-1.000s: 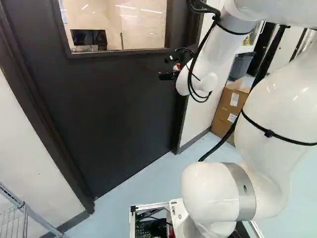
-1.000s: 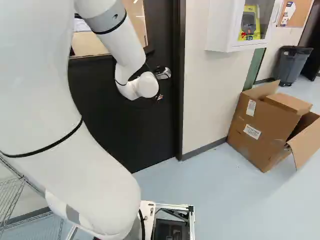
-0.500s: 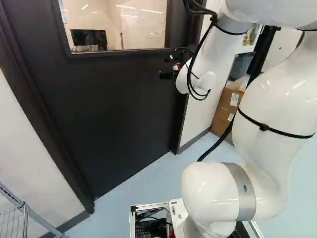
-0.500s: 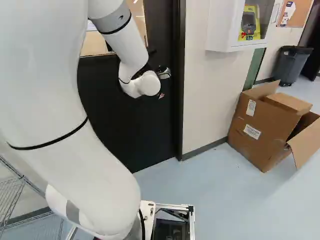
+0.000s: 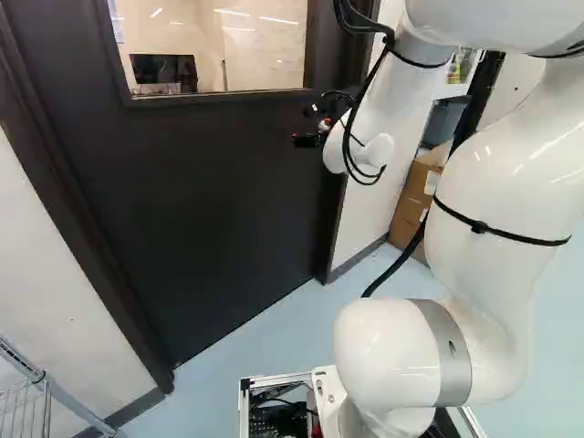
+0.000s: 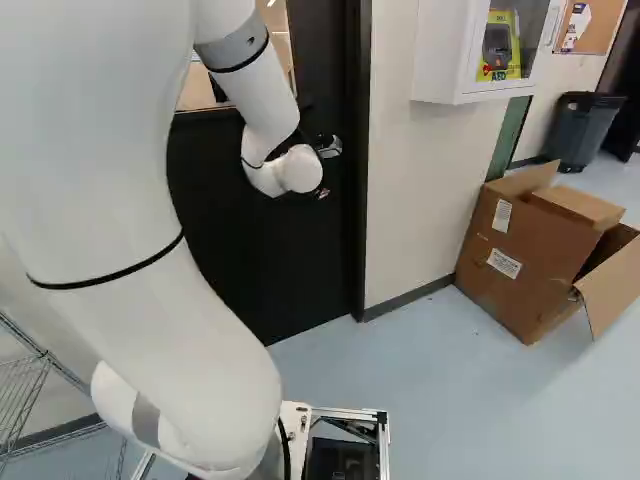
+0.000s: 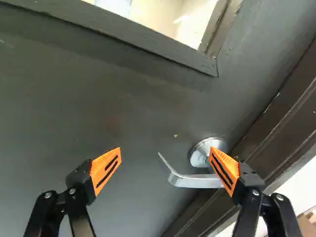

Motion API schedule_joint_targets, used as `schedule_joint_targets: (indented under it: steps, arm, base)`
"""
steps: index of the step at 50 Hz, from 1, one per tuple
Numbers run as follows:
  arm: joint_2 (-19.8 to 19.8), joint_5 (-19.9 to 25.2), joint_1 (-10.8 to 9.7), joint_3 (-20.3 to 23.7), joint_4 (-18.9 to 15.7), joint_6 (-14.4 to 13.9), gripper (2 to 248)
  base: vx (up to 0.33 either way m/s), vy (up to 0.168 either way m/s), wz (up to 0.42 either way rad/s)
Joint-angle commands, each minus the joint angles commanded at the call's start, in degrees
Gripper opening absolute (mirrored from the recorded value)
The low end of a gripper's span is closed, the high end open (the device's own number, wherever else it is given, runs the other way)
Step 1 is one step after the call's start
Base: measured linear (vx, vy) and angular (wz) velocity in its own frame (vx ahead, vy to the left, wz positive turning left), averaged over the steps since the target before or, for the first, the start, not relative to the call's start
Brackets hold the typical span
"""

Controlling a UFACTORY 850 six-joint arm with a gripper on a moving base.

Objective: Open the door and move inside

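One dark door [image 5: 201, 201] stands closed in its frame [image 6: 357, 210], with a silver lever handle [image 7: 193, 181] near one edge and a window [image 5: 265, 46] in its upper part. Just in front of the door is the black gripper [image 5: 304, 140], its fingers spread wide apart. The wrist view puts the lever between them, well toward one side; one orange pad [image 7: 225, 169] overlaps it there, perhaps touching, though depth is hard to judge. Right of the door in the right base view, a white wall cabinet [image 6: 437, 55] hangs above an opened cardboard box [image 6: 515, 285], with a grey bin [image 6: 582, 130] farther off. Left of the door stands a wire rack [image 5: 44, 378].
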Motion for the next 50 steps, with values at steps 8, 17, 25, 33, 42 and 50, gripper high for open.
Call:
schedule_joint_targets:
  steps: [8,17,25,33,42,50]
  arm:
    - [-1.0,0.0,0.0,0.0,0.0,0.0,247]
    - [-2.2,0.0,0.0,0.0,0.0,0.0,247]
    - [-3.1,0.0,0.0,0.1,0.0,0.0,247]
    - [-3.9,0.0,0.0,0.3,0.0,0.0,247]
    - [-4.9,0.0,0.0,0.4,0.0,0.0,247]
    - [-5.9,0.0,0.0,0.5,0.0,0.0,247]
  base:
    - [0.000,0.000,0.000]
    - [0.000,0.000,0.000]
    - [0.000,0.000,0.000]
    - [0.000,0.000,0.000]
    - [0.000,0.000,0.000]
    - [0.000,0.000,0.000]
